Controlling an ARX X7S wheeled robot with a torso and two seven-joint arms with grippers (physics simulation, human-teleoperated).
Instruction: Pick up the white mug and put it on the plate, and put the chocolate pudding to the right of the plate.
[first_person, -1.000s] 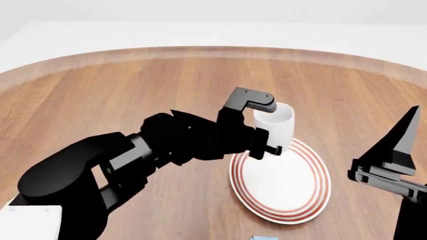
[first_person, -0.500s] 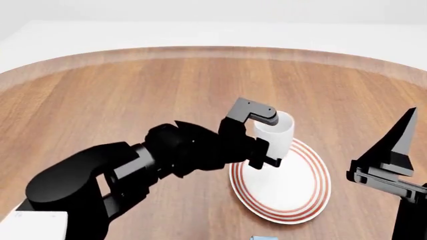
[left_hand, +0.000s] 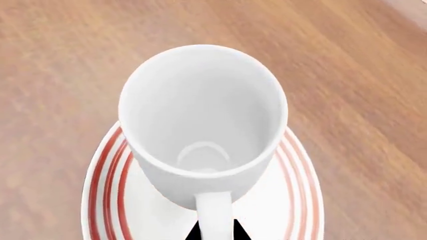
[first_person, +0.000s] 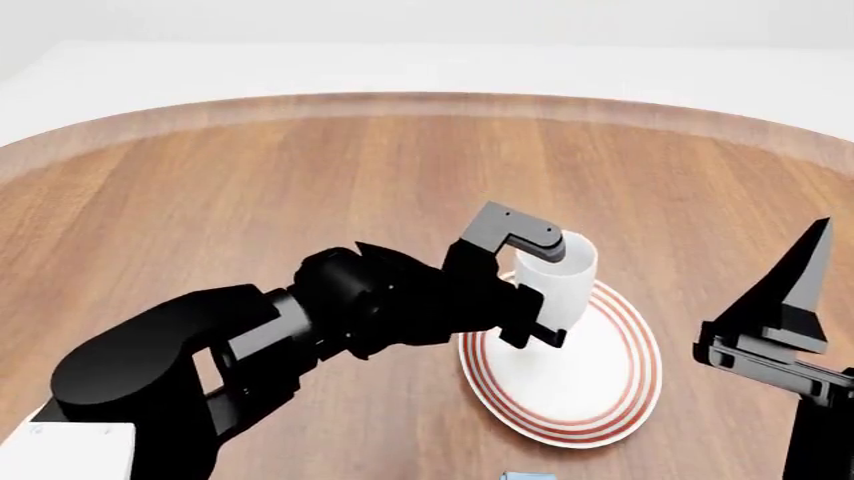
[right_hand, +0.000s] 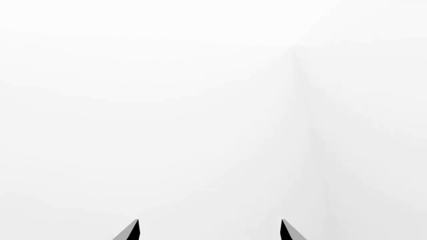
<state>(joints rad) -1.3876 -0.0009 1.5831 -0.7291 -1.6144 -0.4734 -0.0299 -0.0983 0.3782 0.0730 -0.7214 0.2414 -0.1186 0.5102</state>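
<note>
My left gripper (first_person: 537, 318) is shut on the handle of the white mug (first_person: 558, 278). It holds the mug upright over the far part of the red-ringed plate (first_person: 587, 395). I cannot tell whether the mug's base touches the plate. In the left wrist view I look into the empty mug (left_hand: 203, 115), with the left gripper (left_hand: 215, 233) pinching its handle and the plate (left_hand: 107, 185) beneath. My right gripper (first_person: 817, 240) is raised at the right, open and empty, and the right wrist view shows only the gripper (right_hand: 210, 230) against white wall. A light blue sliver at the bottom edge is the chocolate pudding (first_person: 529, 475).
The round wooden table (first_person: 267, 180) stretches behind and to the left of the plate, its curved edge running along the back. A white wall and floor lie beyond it.
My left gripper has come down and slightly to the right with the mug, bringing it lower over the plate. The right arm has barely moved.
</note>
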